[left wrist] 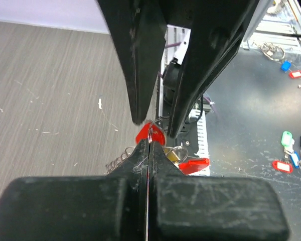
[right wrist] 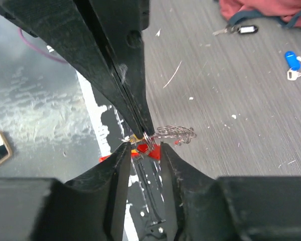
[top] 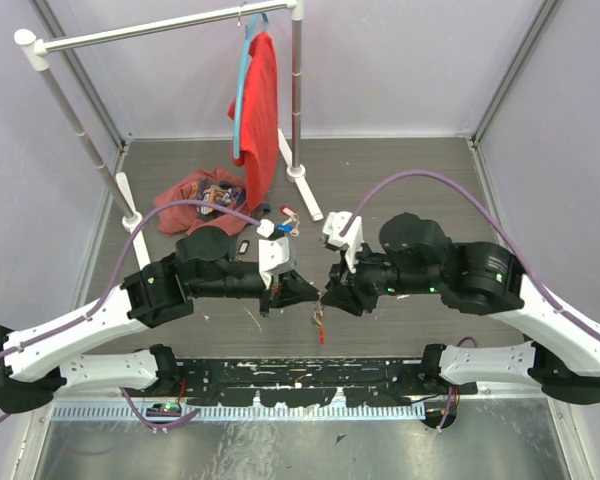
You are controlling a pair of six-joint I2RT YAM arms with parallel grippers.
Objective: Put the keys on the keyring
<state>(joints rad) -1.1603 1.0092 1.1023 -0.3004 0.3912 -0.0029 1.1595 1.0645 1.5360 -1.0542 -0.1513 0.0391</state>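
Note:
My left gripper point(top: 307, 294) is shut on a thin silver ring of the keyring point(left wrist: 159, 122), right at its fingertips point(left wrist: 149, 143). A red piece point(left wrist: 151, 134) sits at the pinch. The twisted silver chain point(right wrist: 175, 133) hangs off to one side, and the long red tag point(left wrist: 194, 164) and small yellow tag point(left wrist: 171, 155) dangle below. In the top view the keyring's red tag point(top: 320, 326) hangs under the two grippers. My right gripper point(right wrist: 145, 146) is open, its jaws on either side of the ring and red piece, tip to tip with the left gripper point(right wrist: 144, 131).
Loose keys lie on the floor: a black-tagged key point(right wrist: 241, 30), a blue one point(right wrist: 291, 60), and a red-and-white one point(top: 288, 215). A red cloth point(top: 195, 195) lies beside the rack post. A red shirt point(top: 262, 110) hangs from the rack. More tagged keys point(left wrist: 287, 150) lie on the grey surface.

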